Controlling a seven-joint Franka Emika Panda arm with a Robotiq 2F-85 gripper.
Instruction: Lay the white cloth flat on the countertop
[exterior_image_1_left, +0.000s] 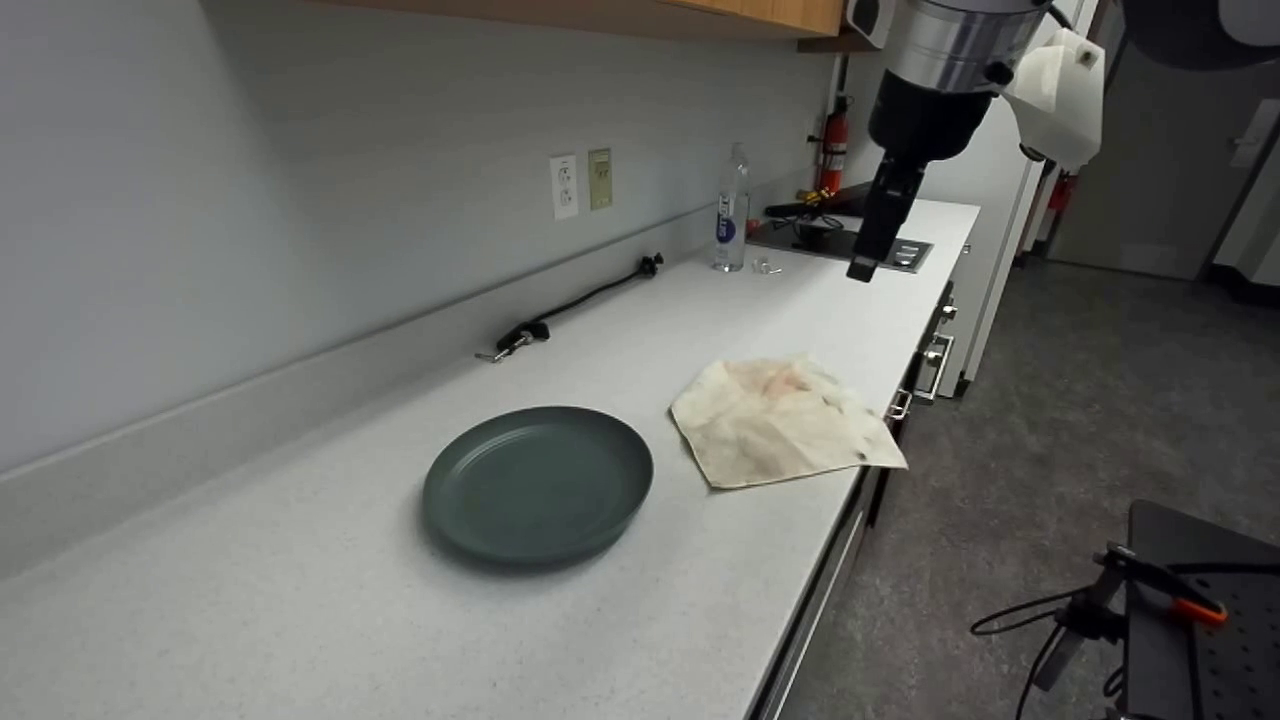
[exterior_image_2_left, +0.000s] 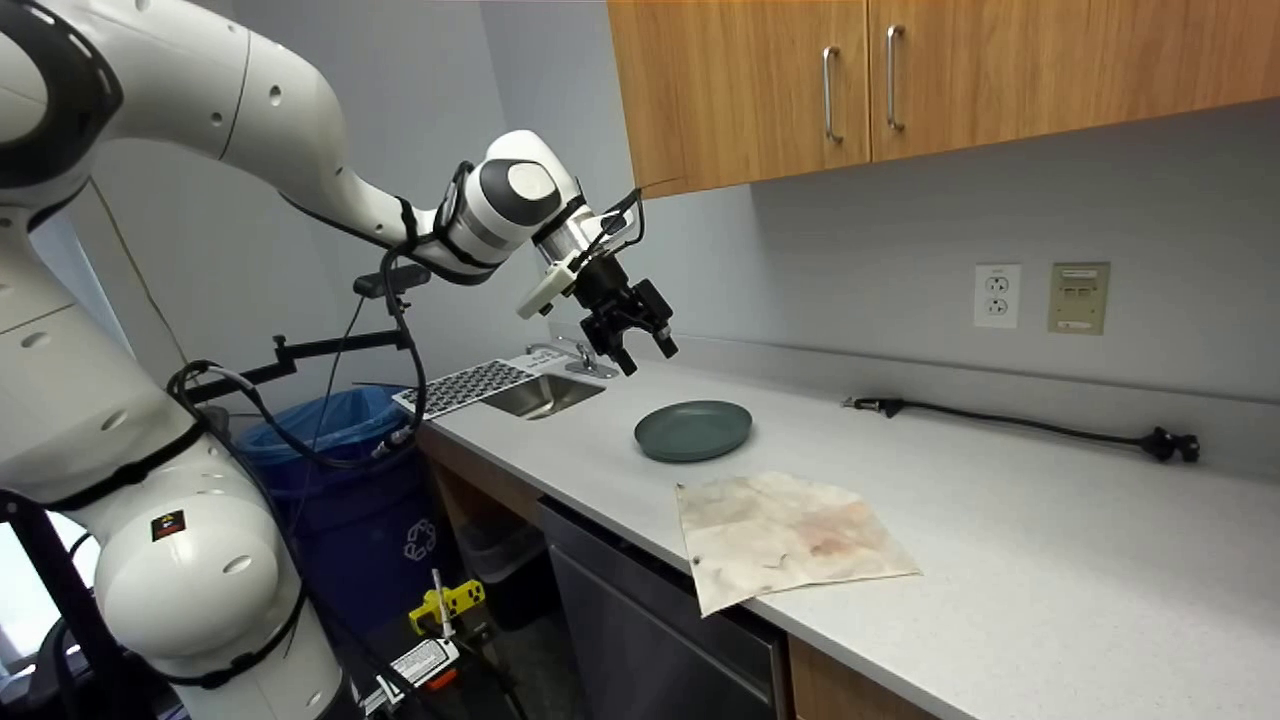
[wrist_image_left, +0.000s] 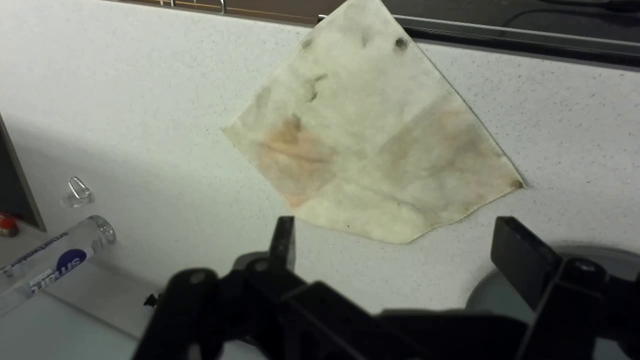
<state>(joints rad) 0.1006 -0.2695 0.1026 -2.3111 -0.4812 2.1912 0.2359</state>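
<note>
The white cloth (exterior_image_1_left: 780, 425) lies mostly spread on the white countertop (exterior_image_1_left: 330, 610), with tan and pinkish stains and a few creases. In an exterior view the cloth (exterior_image_2_left: 790, 540) has one corner sticking out past the front edge of the countertop (exterior_image_2_left: 1060, 540). In the wrist view the cloth (wrist_image_left: 370, 120) has a curved, slightly wavy side toward my fingers; whether it is tucked under there cannot be told. My gripper (exterior_image_2_left: 648, 357) is open and empty, raised above the countertop and apart from the cloth. Its two fingers stand wide apart in the wrist view (wrist_image_left: 395, 220).
A dark green round plate (exterior_image_1_left: 540, 485) sits beside the cloth. A black cable (exterior_image_2_left: 1030, 425) lies along the backsplash. A water bottle (exterior_image_1_left: 733, 215) and a cooktop (exterior_image_1_left: 840, 245) are farther along. A sink (exterior_image_2_left: 545, 397) is at the other end. Wooden cabinets (exterior_image_2_left: 740, 90) hang above.
</note>
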